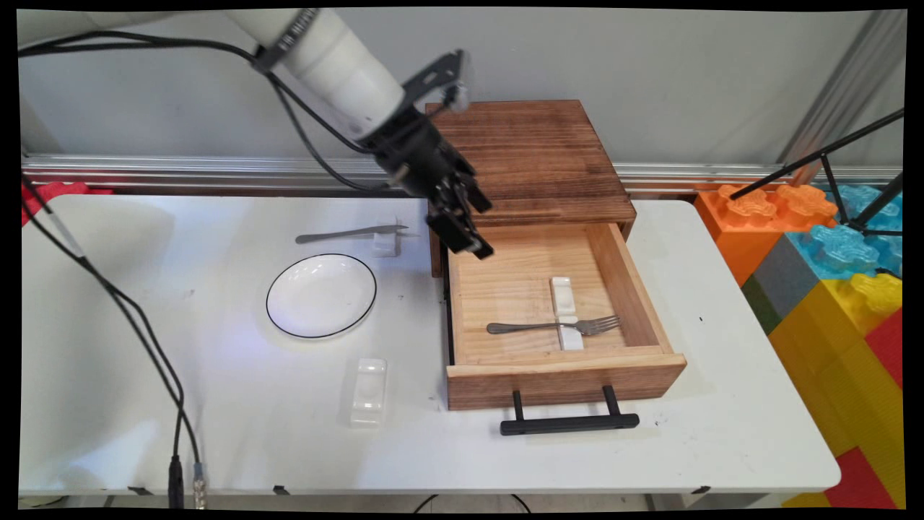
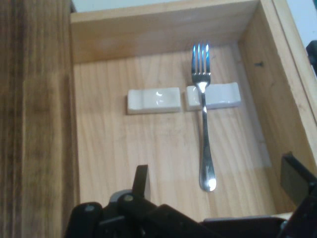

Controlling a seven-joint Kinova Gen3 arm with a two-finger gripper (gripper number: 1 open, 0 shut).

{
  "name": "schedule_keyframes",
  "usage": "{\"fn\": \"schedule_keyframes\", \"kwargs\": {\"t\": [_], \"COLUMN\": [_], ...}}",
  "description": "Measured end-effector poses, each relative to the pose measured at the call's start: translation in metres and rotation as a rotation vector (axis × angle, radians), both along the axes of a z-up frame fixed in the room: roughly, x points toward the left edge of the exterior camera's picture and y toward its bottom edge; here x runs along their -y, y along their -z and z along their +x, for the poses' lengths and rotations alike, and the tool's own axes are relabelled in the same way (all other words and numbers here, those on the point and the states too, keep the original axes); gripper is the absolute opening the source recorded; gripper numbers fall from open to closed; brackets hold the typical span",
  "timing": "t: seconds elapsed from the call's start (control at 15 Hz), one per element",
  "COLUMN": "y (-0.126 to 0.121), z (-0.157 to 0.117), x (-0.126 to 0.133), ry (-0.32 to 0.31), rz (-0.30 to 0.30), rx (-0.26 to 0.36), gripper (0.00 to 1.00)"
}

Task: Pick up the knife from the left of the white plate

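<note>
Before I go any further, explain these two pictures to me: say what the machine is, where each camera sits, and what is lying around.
The machine is a white robot arm ending in a black gripper; its jaws are open and hold nothing. The wide picture is taken from above the table's near side. The close picture comes from a camera on the hand, looking down into the open wooden drawer. In it a fork lies across one of two small white rests. On the table sit a white plate, a knife on a rest, and one spare rest.
</note>
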State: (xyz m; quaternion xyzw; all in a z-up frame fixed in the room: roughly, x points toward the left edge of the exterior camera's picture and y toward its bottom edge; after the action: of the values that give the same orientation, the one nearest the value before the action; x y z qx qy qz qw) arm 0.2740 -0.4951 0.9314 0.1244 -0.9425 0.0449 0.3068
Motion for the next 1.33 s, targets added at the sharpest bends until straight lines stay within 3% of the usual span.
{"fn": "schedule_keyframes", "kwargs": {"t": [0.67, 1.0, 1.33], "y": [-0.017, -0.004, 0.02], "z": [0.1, 0.146, 0.179], "x": [-0.009, 0.002, 0.028], "ry": [-0.1, -0.147, -0.146], "rz": [-0.033, -0.044, -0.05], "rx": [0.063, 0.12, 0.169], "gripper": [1.0, 1.0, 1.0]}}
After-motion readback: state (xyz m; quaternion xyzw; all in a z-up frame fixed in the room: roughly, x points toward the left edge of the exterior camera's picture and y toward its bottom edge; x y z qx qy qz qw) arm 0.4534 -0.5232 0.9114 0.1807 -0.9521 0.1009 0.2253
